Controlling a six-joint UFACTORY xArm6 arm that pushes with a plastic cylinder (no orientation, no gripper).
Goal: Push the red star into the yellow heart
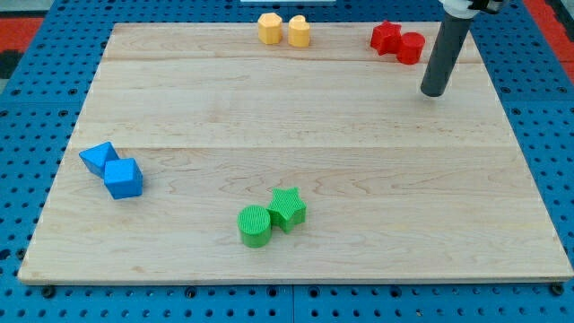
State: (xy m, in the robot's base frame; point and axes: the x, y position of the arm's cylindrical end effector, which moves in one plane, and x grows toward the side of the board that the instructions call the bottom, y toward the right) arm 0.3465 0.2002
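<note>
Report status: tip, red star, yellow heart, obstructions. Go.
My tip off the blocks, right of and below the red pair. Red star touching red cylinder. Yellow heart left along the top edge, nothing between.

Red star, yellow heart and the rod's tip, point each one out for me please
red star (387, 36): camera view, on its top face.
yellow heart (299, 30): camera view, on its top face.
my tip (434, 92): camera view, at the rod's very end, right of the red blocks.

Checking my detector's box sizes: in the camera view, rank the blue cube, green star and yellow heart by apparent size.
1. blue cube
2. green star
3. yellow heart
The heart lies farthest up the view, so distance may shrink it; true sizes are unsure.
</note>
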